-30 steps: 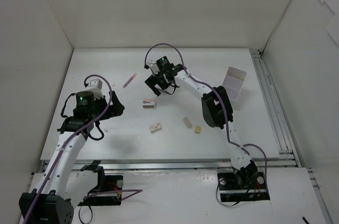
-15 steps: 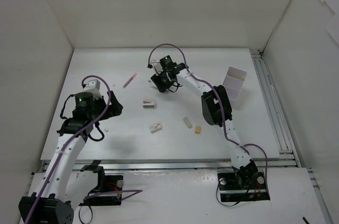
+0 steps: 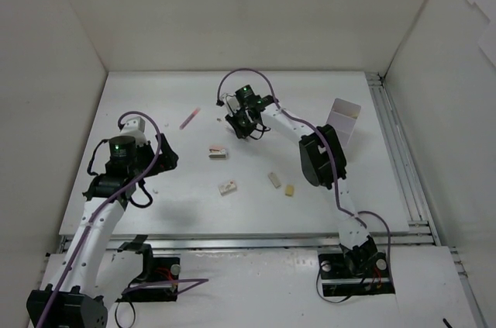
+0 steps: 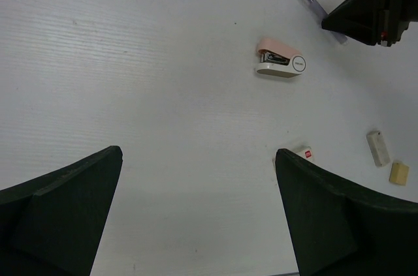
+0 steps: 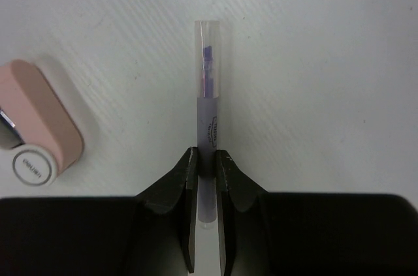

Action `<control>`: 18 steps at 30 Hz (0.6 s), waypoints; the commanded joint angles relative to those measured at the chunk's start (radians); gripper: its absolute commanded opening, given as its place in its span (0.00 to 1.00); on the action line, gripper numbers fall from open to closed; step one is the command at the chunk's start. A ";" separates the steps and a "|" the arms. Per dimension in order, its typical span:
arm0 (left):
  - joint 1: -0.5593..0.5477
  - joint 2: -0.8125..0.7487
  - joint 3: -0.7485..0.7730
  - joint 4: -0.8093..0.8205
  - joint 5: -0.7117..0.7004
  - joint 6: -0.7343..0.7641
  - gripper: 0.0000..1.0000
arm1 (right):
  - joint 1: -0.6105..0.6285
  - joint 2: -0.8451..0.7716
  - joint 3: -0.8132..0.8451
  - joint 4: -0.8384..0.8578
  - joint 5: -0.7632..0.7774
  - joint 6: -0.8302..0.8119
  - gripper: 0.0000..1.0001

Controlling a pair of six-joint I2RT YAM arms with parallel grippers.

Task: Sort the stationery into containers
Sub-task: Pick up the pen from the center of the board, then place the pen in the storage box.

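The right hand [image 5: 207, 158], pinched narrow on the clear pen [image 5: 208, 61] toward the far edge of the bench [image 3: 155, 95], has shifted slightly toward the near side; likely the carry to the white bin [image 3: 342, 120] by the right edge is beginning; the left hand [image 4: 198, 153] hangs wide near the left edge.

White links [image 3: 94, 223], black joints [image 3: 314, 159], purple cables [image 3: 242, 72]; left hand [image 4: 198, 153], right hand [image 5: 208, 156] black.

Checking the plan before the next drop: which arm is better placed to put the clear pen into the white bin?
Right. The right gripper is shut on the clear pen, and the white bin stands on its side of the table. The left gripper is open and holds nothing.
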 commanded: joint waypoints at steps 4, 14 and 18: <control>-0.003 0.044 0.075 0.036 0.041 -0.007 1.00 | 0.001 -0.421 -0.311 0.304 0.138 0.093 0.00; -0.012 0.055 0.072 0.104 0.064 -0.005 1.00 | -0.175 -0.899 -0.890 0.970 0.686 0.276 0.00; -0.012 0.052 0.053 0.112 0.060 -0.014 1.00 | -0.226 -0.916 -0.956 1.174 0.948 0.221 0.00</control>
